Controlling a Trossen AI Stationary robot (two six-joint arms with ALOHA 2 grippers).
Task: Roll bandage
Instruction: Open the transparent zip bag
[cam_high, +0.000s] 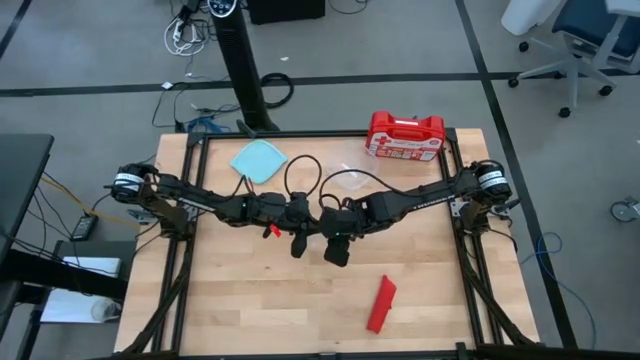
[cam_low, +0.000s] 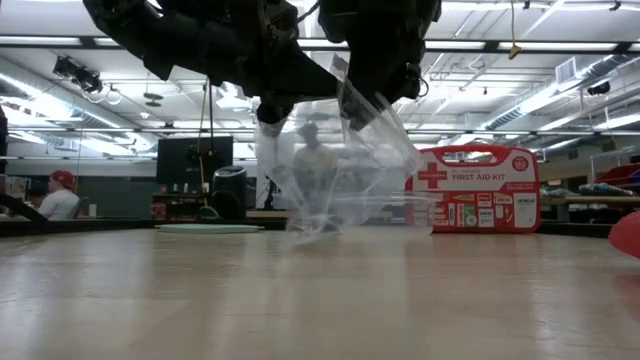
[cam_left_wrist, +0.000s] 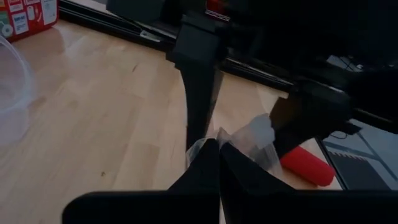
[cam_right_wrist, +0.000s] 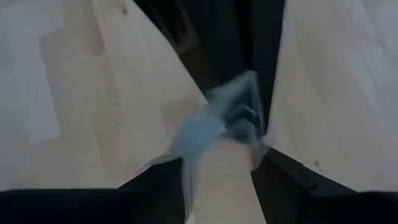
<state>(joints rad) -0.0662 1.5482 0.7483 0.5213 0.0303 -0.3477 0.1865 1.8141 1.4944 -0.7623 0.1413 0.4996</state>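
Two dark arms meet over the middle of the pale wooden table (cam_high: 250, 310) in the high view, and we read the scene from the left edge across. Left of centre, toward the upper part of the frame, a light blue square cloth (cam_high: 258, 161) lies flat on the wood. Next comes the left gripper (cam_high: 298, 243) near the centre, its fingers (cam_left_wrist: 208, 165) pressed together on an edge of a clear, crinkled plastic bag (cam_low: 335, 170). In the low view we see that bag hanging from the left gripper above the tabletop, its lower end reaching down to the wood. Just to the right of the left gripper sits the right gripper (cam_high: 337, 252), its fingers part open at the same bag; in its wrist view the film bunches between its fingers (cam_right_wrist: 283, 171).

Further right and lower in the high view, the bright red soft fabric bandage (cam_high: 381, 304) lies on the table as a short, tilted roll. It sits well apart from both grippers, below and to the right of the right one, touching neither. The left wrist view shows it (cam_left_wrist: 306, 165) beyond the bag.

At the upper right of the table stands a red hard plastic first-aid case (cam_high: 404, 136) with white markings.
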